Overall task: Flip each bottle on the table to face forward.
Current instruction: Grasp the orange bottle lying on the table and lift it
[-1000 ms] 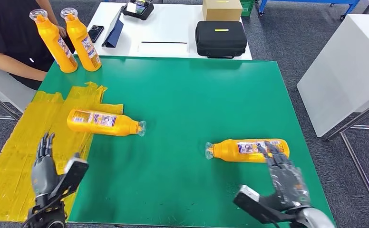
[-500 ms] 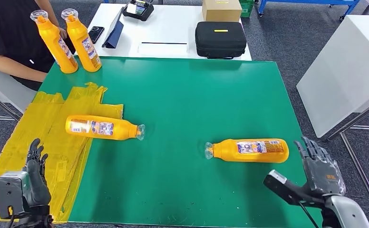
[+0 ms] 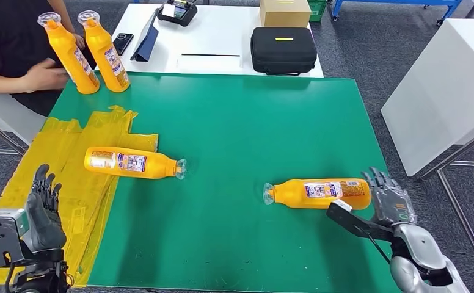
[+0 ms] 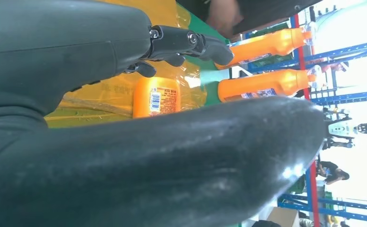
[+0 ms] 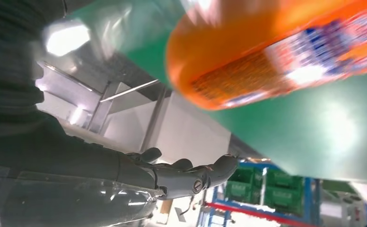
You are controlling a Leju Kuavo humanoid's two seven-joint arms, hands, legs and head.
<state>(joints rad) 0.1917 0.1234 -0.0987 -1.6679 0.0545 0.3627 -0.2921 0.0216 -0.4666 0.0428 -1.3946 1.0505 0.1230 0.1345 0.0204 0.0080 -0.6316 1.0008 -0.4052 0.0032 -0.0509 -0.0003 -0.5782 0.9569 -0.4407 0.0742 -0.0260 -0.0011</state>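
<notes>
Lying near the mat's (image 3: 234,122) right edge, one bottle (image 3: 318,193) has the open right hand (image 3: 390,202) just beside its base. Another bottle (image 3: 132,163) straddles the yellow sheet's (image 3: 69,183) edge; the left hand (image 3: 42,210) hovers open, fingers spread, at the near-left corner.

Two bottles (image 3: 91,54) stand upright side by side at the table's (image 3: 240,122) far left corner. A third bottle (image 3: 132,163) lies near the left edge, partly on the plastic sheet (image 3: 63,177); a fourth (image 3: 319,193) lies near the right edge, toward the front
</notes>
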